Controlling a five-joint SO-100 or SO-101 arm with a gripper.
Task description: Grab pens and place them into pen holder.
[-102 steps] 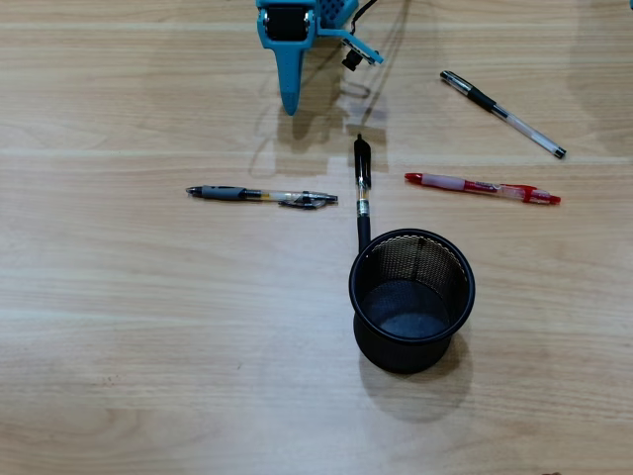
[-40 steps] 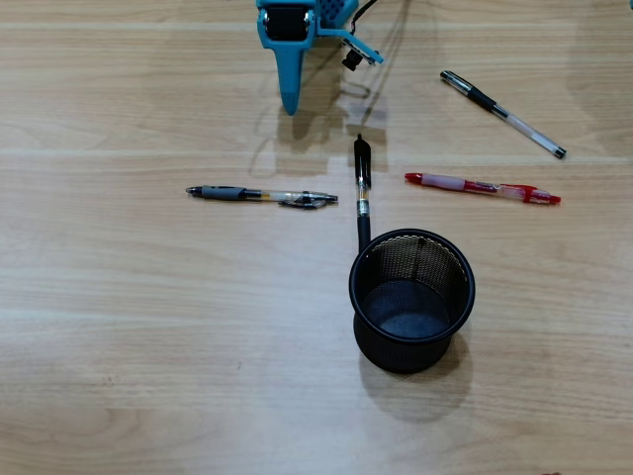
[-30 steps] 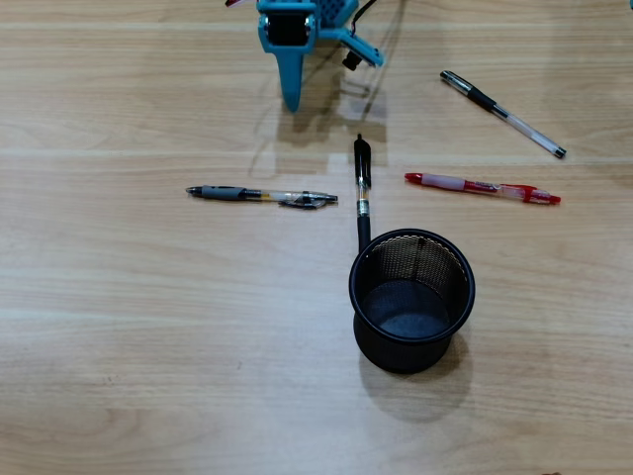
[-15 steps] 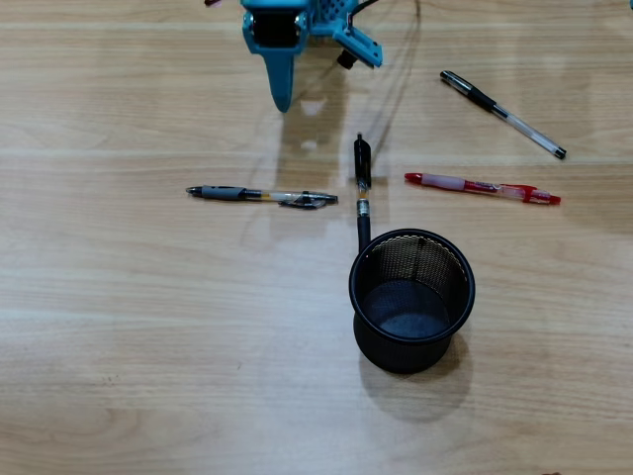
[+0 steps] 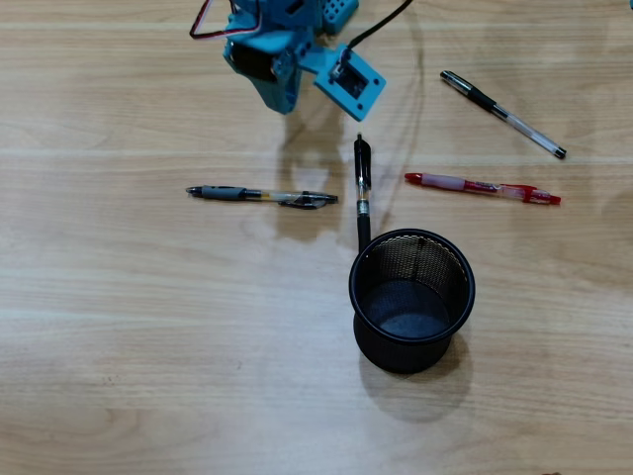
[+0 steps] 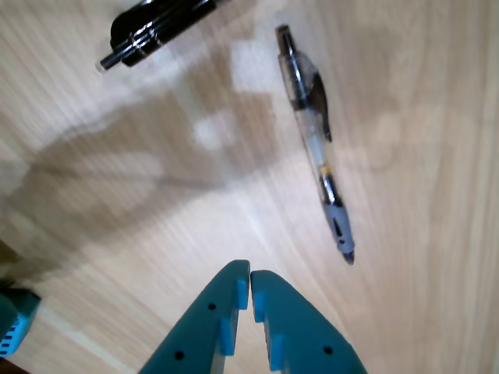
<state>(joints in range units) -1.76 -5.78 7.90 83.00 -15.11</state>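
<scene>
The overhead view looks straight down on the pale wooden counter [image 5: 148,376] from afar; the wrist view hovers close, sharing the grey-sleeved clear pen [image 5: 262,195] [image 6: 316,144].

You have the black mesh pen holder [image 5: 411,299] upright, empty. The black pen [image 5: 362,193] touches its far rim; grey-sleeved pen [image 5: 262,195] lies left, red pen [image 5: 482,187] and black-capped pen [image 5: 502,113] beyond-right.
</scene>
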